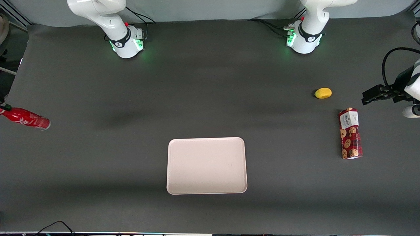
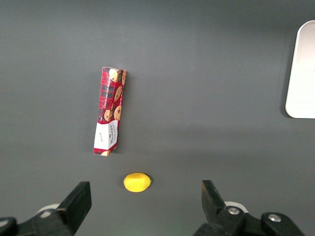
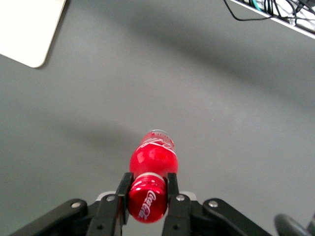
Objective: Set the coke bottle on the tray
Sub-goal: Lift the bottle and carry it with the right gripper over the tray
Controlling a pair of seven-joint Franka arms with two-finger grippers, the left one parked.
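The coke bottle [image 1: 25, 118], slim and red with white script, is at the working arm's end of the table, at the edge of the front view. My gripper [image 3: 147, 186] is shut on its red cap and neck, one finger [image 3: 123, 189] on each side, and the bottle's body [image 3: 153, 156] points away from the wrist toward the dark table. Only a sliver of the gripper [image 1: 4, 107] shows in the front view. The pale pinkish-white tray [image 1: 206, 165] lies flat near the table's middle, nearer the front camera, with nothing on it. One rounded corner of the tray [image 3: 24, 29] shows in the right wrist view.
A red cookie box [image 1: 350, 133] lies toward the parked arm's end of the table, with a small yellow fruit [image 1: 323, 93] a little farther from the front camera. Black cables [image 3: 268, 11] run along the table's front edge.
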